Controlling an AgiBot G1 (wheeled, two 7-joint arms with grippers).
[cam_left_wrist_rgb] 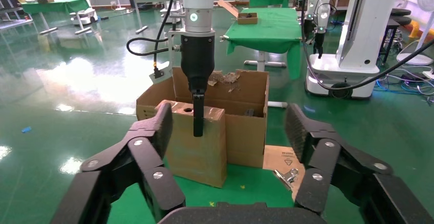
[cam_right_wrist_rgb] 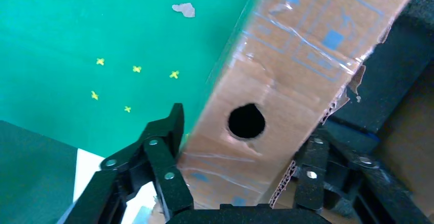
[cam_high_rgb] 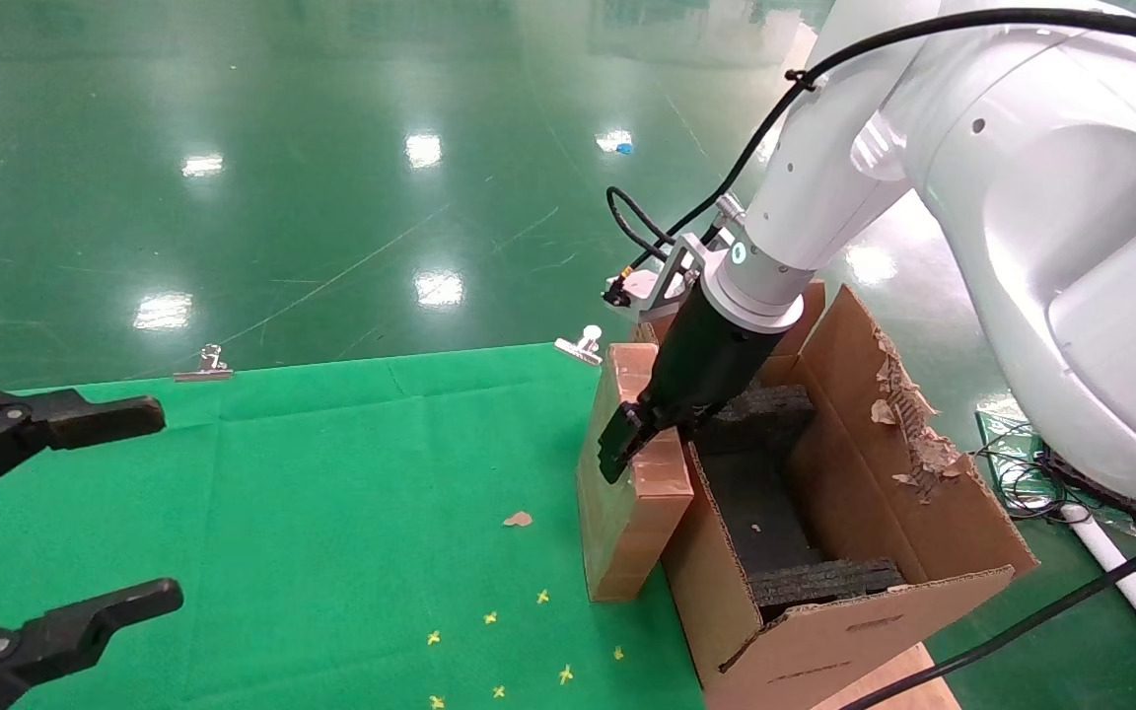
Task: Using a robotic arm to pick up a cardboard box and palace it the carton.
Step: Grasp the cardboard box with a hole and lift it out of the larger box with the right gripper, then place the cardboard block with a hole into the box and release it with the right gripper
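Observation:
The small brown taped cardboard box (cam_high_rgb: pixel 627 513) stands on edge on the green cloth, pressed against the outer wall of the carton (cam_high_rgb: pixel 923 513). The carton is open, with black foam inserts and a torn flap. The white right arm's gripper (cam_high_rgb: pixel 639 446) comes down over the box's top end and is closing on it. In the right wrist view the fingers (cam_right_wrist_rgb: pixel 169 132) straddle the box (cam_right_wrist_rgb: pixel 276 81) beside its round hole. From the left wrist view the box (cam_left_wrist_rgb: pixel 197 152), carton (cam_left_wrist_rgb: pixel 245 132) and right gripper (cam_left_wrist_rgb: pixel 198 127) all show. My left gripper (cam_high_rgb: pixel 159 505) is open and empty at the far left.
The green cloth (cam_high_rgb: pixel 351 473) carries yellow cross marks (cam_high_rgb: pixel 489 618) and a cardboard scrap (cam_high_rgb: pixel 518 519). Metal clips (cam_high_rgb: pixel 580 345) (cam_high_rgb: pixel 203 370) sit on its far edge, and one shows in the left wrist view (cam_left_wrist_rgb: pixel 286 175). Flat cardboard (cam_high_rgb: pixel 884 680) lies under the carton. Cables hang at the right.

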